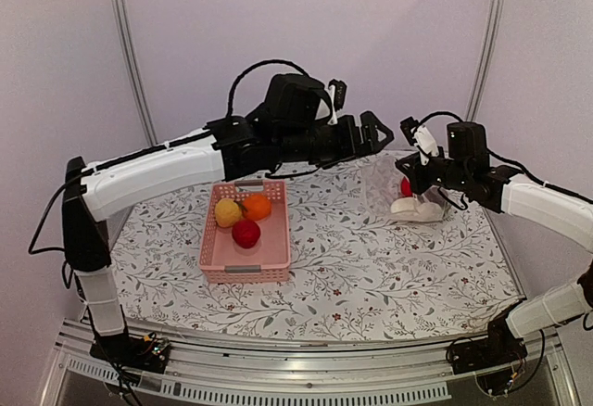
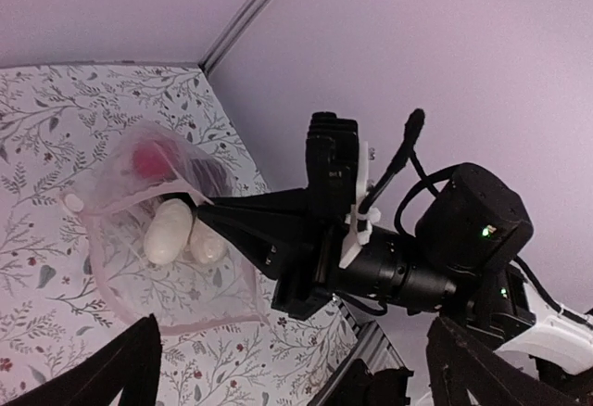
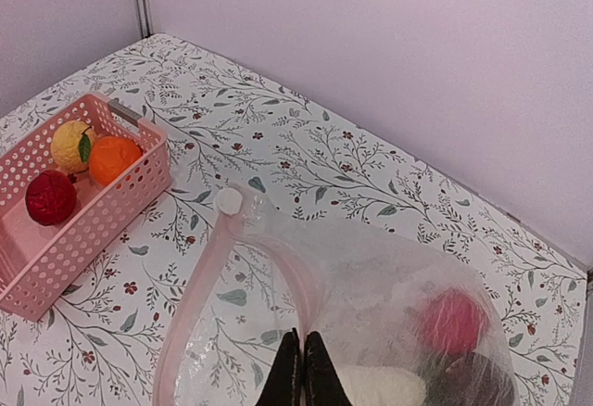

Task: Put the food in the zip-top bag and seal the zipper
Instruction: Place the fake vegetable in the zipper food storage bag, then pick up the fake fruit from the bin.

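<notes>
The clear zip-top bag (image 3: 398,285) lies at the right of the table with its mouth open. Inside it are a red piece (image 3: 451,321), two white pieces (image 3: 380,389) and a dark maroon piece (image 3: 471,383). The pink zipper (image 3: 196,309) runs along the mouth, with a white slider (image 3: 228,201) at its end. My right gripper (image 3: 304,355) is shut on the bag's mouth edge and holds it up. My left gripper (image 1: 378,133) hangs open and empty above the table, just left of the bag (image 1: 400,188). Yellow (image 1: 228,211), orange (image 1: 257,206) and red (image 1: 246,233) food sits in the basket.
The pink slatted basket (image 1: 243,262) stands left of centre on the flowered tablecloth. Pale walls and metal posts (image 1: 128,44) close the back. From the left wrist view, the right arm's black body (image 2: 389,258) fills the space beside the bag.
</notes>
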Robot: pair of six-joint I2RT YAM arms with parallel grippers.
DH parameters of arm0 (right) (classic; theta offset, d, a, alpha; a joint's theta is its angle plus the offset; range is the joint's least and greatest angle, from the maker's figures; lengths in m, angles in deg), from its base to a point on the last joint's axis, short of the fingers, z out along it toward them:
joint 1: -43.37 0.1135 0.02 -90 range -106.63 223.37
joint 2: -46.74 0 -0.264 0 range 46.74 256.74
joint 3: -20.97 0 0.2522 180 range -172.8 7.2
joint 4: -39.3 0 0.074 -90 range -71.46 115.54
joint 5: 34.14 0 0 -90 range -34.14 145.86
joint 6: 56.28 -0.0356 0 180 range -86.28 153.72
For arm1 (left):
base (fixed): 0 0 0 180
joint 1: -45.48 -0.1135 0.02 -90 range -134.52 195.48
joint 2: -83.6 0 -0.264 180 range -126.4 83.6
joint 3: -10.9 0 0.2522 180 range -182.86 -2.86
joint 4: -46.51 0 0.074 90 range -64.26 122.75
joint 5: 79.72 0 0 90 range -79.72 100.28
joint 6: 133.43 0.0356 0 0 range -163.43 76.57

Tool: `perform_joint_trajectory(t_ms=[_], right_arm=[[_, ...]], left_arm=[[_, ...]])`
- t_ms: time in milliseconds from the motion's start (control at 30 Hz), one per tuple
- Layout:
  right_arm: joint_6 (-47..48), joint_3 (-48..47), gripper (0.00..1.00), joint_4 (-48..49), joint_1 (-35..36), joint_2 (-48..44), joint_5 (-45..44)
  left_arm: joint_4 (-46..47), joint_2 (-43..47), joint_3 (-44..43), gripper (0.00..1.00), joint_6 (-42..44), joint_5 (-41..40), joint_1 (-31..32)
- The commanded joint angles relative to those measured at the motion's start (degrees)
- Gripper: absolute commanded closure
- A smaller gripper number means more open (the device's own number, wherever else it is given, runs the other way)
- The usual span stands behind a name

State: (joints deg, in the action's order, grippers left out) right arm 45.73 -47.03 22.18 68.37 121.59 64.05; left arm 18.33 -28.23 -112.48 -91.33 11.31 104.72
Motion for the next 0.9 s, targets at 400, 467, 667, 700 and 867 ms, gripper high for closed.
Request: perform_joint_trajectory(t_ms=[400,467,667,700,867], right_arm=[[0.91,0.19,1.0,0.91,-0.21,0.33,-0.81],[0.91,0.2,1.0,0.91,-0.21,0.45,-0.65],[0.91,0.19,1.0,0.81,-0.21,0.82,-0.63],[0.84,0.12,1.0,0.73,-0.21,0.82,-0.65],[0.95,0.1,1.0,0.72,-0.21,0.91,-0.74]], left_arm=[[-16.06,25.25,30.09,0.0,16.59,-40.51,0.46],[-18.41,26.31,31.2,0.0,18.9,-40.93,0.54],[-16.31,34.35,39.09,0.0,18.23,-48.47,0.3],[-18.02,35.48,41.29,0.0,13.97,-51.32,-0.7],[-27.58,37.65,46.89,0.0,5.16,-46.86,-9.23]])
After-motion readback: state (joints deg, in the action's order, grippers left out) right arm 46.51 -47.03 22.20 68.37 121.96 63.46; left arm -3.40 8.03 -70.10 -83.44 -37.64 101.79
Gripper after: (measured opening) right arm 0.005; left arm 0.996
